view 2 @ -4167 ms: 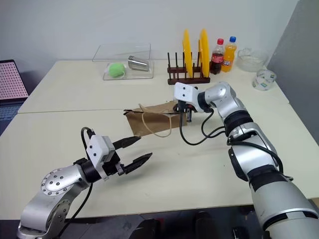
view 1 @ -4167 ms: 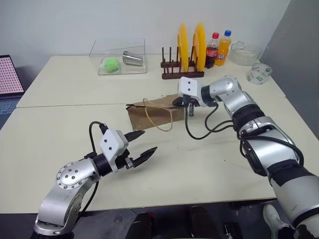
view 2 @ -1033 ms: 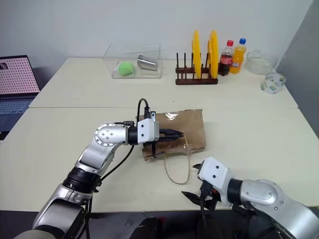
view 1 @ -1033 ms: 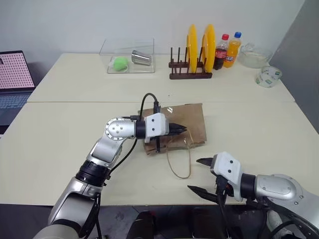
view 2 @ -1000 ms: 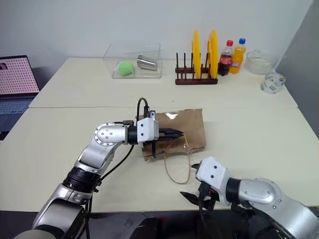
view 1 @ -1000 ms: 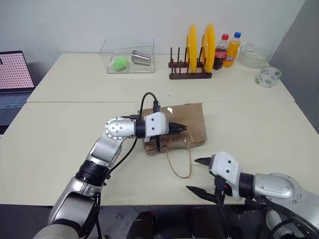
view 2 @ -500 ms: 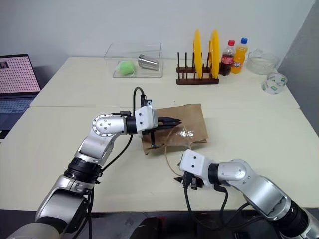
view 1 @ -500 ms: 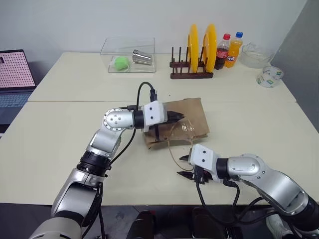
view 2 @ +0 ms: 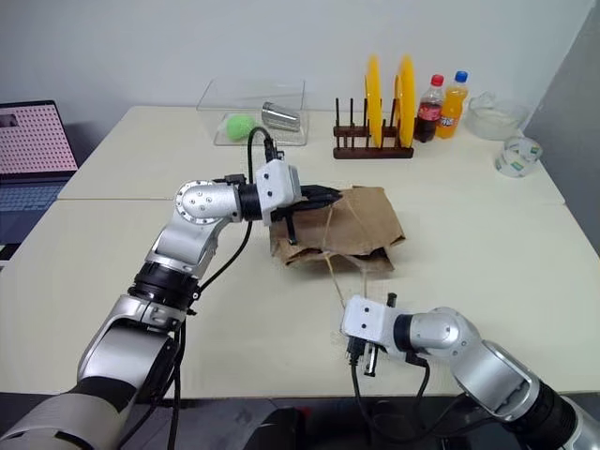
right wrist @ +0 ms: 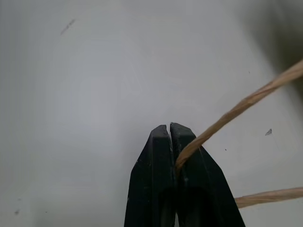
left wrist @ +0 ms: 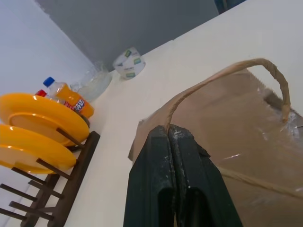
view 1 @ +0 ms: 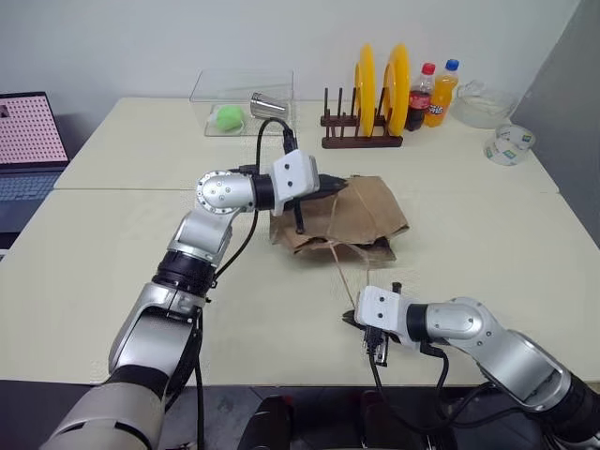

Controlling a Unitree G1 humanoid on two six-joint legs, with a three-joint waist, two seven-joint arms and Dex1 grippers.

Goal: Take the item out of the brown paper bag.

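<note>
Behind the brown paper bag [view 1: 352, 214] stands a plate rack [view 1: 361, 141] with soda bottles [view 1: 427, 94].

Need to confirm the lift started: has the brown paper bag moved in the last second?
Yes. The brown paper bag has risen at its left end and sits nearer the plate rack.

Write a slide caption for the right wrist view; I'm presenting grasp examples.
Right tool shut on a tan loop handle of the brown paper bag, above the pale table.
</note>
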